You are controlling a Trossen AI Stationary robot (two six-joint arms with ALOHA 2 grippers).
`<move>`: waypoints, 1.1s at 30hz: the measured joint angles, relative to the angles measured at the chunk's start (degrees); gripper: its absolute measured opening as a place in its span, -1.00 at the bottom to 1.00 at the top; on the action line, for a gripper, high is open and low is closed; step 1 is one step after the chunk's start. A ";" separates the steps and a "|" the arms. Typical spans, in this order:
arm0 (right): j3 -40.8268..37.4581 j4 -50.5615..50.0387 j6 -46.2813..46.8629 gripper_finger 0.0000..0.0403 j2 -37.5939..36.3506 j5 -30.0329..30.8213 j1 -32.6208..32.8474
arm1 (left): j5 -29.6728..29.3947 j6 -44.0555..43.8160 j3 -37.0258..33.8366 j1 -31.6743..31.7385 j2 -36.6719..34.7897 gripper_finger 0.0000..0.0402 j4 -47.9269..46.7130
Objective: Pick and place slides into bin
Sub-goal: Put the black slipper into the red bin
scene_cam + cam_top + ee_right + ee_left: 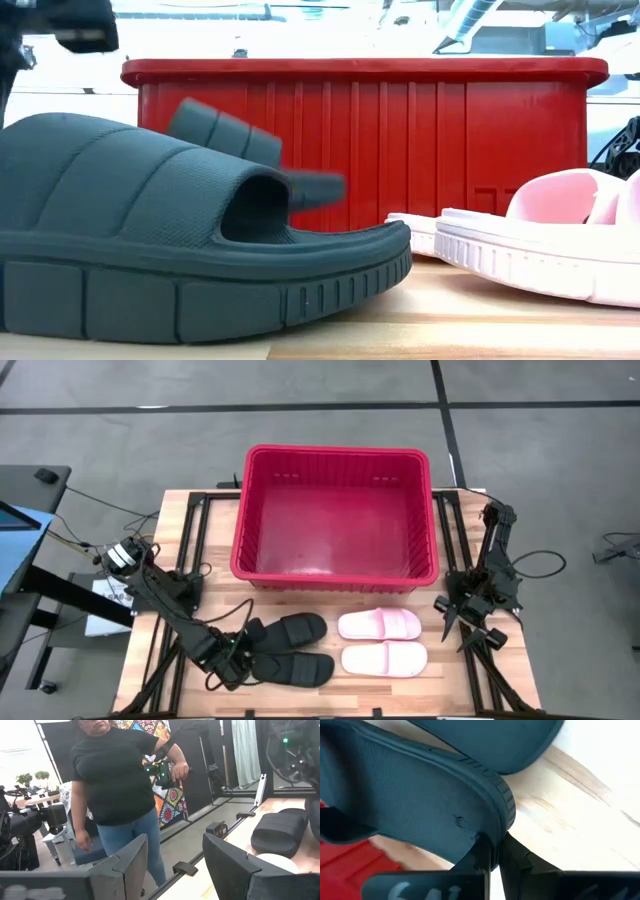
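Two black slides lie at the near left and two pink slides (382, 641) side by side to their right, all in front of the red bin (335, 460). My left gripper (238, 658) is at the black slides' heel ends, shut on the far black slide (290, 630). In the low view this slide (225, 130) shows tilted behind the near black slide (150, 240), which rests on its sole. My right gripper (175, 865) is open and empty at the table's right edge (470, 622). My left gripper (495, 845) pinches the far black slide's heel rim (501, 815) between its two fingers, one on the footbed side and one on the outer side. It comes from the table's left. The slide's toe (320, 187) points down in the low view, the slide tilted.
The bin stands open at the table's far middle. Black frame rails (190, 540) run along the table's left and right sides. A person (120, 785) stands beyond the table in the right wrist view.
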 joint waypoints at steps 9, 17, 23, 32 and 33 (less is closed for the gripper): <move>-0.02 0.00 0.00 -0.10 -0.01 0.00 -0.02 | -2.31 -5.07 9.50 -2.63 -0.04 -1.00 -7.39; 0.01 0.00 -0.02 -0.10 0.00 0.00 0.00 | -8.87 -10.12 19.54 -4.39 -0.10 -1.00 -10.01; -0.01 0.00 0.00 -0.10 -0.01 0.00 0.00 | -15.93 -13.25 26.62 -4.28 -0.12 -1.00 -10.40; -0.02 0.00 0.00 -0.10 -0.02 0.00 0.00 | -25.53 -17.78 36.28 -2.34 -0.14 -1.00 -11.51; 0.00 -0.02 0.00 -0.10 0.00 0.00 0.00 | -26.46 -18.44 37.40 -1.93 -0.17 -1.00 -11.99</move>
